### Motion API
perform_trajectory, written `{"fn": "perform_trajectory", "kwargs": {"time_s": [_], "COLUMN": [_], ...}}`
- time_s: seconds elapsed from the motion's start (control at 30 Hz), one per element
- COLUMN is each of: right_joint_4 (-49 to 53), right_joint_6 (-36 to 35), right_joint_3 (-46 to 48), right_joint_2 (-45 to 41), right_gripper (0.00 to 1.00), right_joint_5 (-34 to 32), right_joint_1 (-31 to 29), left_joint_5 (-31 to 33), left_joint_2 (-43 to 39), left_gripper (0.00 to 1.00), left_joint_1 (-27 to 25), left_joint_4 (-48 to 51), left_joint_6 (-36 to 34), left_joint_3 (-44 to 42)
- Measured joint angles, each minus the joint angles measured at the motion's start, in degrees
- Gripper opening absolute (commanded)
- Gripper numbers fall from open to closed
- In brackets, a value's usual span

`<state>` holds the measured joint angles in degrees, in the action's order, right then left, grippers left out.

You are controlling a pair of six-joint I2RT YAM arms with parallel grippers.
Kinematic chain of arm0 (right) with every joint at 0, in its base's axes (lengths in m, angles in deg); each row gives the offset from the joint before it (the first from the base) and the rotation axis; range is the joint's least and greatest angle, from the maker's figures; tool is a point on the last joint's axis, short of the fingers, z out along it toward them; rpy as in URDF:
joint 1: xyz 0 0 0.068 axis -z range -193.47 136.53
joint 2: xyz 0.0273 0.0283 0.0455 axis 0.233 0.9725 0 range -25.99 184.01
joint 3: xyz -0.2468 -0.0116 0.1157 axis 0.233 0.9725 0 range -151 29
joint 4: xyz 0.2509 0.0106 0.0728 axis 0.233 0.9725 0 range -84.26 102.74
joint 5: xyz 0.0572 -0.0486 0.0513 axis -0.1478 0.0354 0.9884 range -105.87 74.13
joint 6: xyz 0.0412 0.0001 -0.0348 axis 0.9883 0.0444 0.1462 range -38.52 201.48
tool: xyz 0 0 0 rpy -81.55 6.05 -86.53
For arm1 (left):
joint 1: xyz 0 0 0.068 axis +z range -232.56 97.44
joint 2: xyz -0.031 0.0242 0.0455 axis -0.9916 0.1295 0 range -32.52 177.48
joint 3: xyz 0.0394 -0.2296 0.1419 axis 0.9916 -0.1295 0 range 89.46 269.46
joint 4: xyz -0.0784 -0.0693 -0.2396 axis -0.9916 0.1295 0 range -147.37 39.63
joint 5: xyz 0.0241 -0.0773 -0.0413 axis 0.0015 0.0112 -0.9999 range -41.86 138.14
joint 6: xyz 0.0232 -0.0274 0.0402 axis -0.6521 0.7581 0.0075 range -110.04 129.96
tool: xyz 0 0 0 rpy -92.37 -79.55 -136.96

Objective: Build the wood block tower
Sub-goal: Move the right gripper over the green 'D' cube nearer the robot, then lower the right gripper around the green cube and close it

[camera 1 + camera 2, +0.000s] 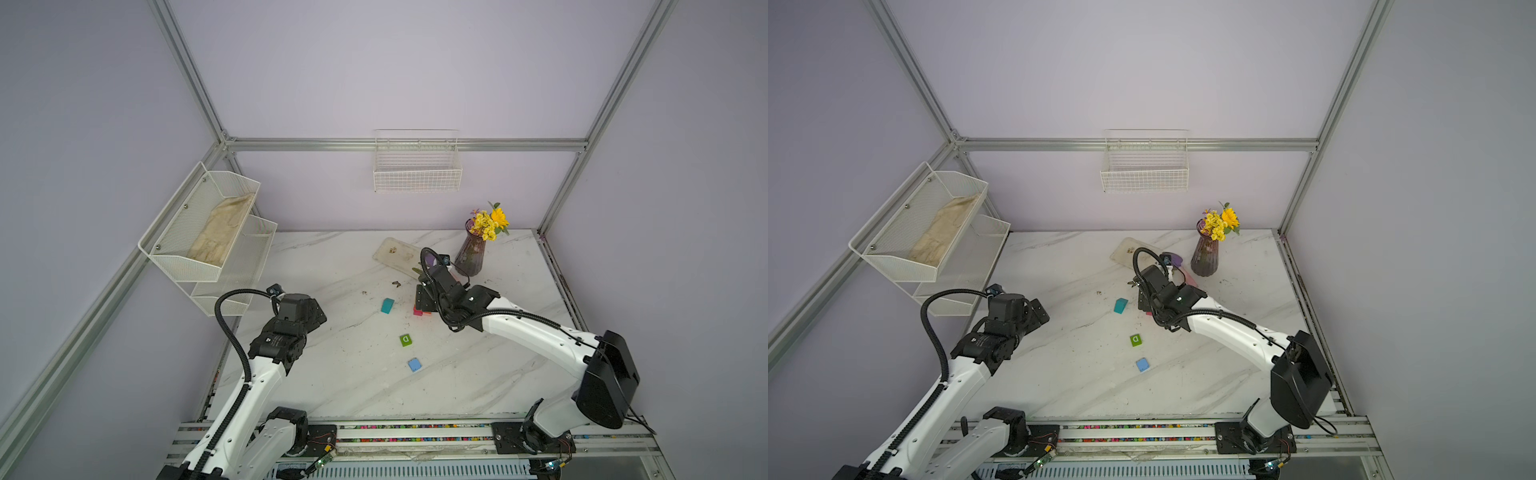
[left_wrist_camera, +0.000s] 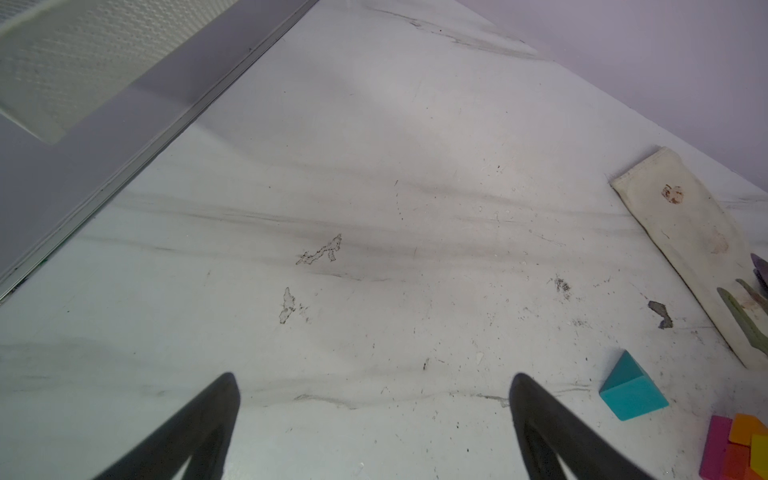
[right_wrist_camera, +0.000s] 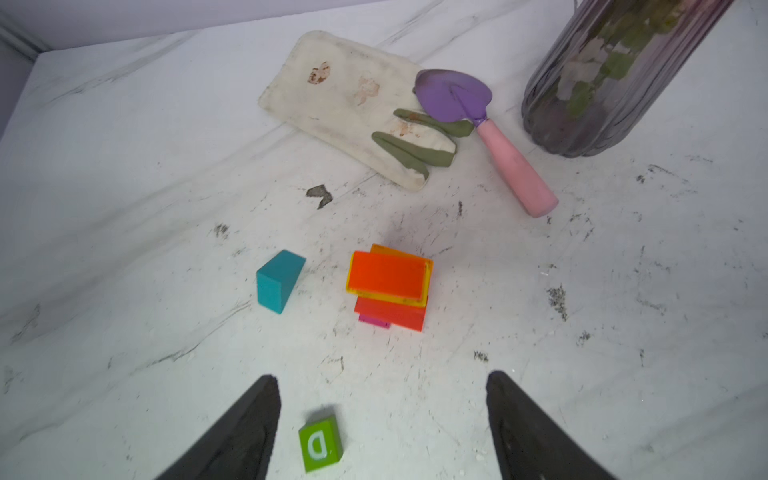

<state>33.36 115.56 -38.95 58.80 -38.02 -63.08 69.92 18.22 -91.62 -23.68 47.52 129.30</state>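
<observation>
- Right fingers (image 3: 249, 428), right wrist view: spread, empty; the tower (image 3: 388, 282), orange-topped, stands ahead; the green block (image 3: 320, 442) shows between them, resting on the bench (image 3: 124, 208), ungripped.
- Left fingers (image 2: 199, 428), left wrist view: spread, empty; the teal block (image 2: 631, 390) lies off to one side, the tower just past it.
- Both top views: the teal block lies just beside the tower, long axis roughly front to back; the right arm (image 1: 532, 328) is judged nearer.

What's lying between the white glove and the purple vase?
The purple trowel with a pink handle, blade against the glove's edge, apart from the vase. The right wrist view shows it plainly.
</observation>
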Motion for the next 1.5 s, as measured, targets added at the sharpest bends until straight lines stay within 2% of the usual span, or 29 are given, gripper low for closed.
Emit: {"fn": "perform_trajectory", "kwargs": {"time_s": [0.13, 0.23, 0.37, 0.5, 0.8, 1.07, 1.5], "right_joint_4": [-1.92, -4.26, -7.28, -10.01, -12.28, -12.02, -11.52], "right_joint_6": [0.24, 0.26, 0.00, -0.15, -0.33, -0.39, 0.09], "right_joint_3": [7.56, 11.80, 12.96, 12.85, 8.07, 6.03, 5.66], "right_joint_2": [-5.33, -5.09, 1.77, 9.05, 17.99, 19.63, 20.35], "right_gripper": [0.77, 0.77, 0.75, 0.74, 0.68, 0.50, 0.32], "right_joint_5": [0.50, 2.71, 6.03, 8.52, 10.08, 9.97, 9.35], "right_joint_1": [-4.44, -6.40, -7.52, -7.67, -7.67, -7.67, -7.67], "left_joint_5": [-1.84, -1.99, -1.95, -5.97, -8.61, -8.74, -9.40], "left_joint_2": [-2.80, -3.85, -3.91, -4.04, -7.02, -8.24, -8.07], "left_gripper": [1.00, 1.00, 1.00, 1.00, 1.00, 1.00, 1.00], "left_joint_1": [0.00, 0.00, 0.00, 0.00, 0.00, 0.00, 0.00], "left_joint_4": [0.22, 2.71, 5.18, 4.59, 4.68, 4.66, 4.63], "left_joint_6": [-0.63, 0.24, 1.14, 0.11, -0.28, -0.26, -0.31], "left_joint_3": [-1.14, -1.33, -1.90, -2.78, -4.11, -4.11, -4.13]}}
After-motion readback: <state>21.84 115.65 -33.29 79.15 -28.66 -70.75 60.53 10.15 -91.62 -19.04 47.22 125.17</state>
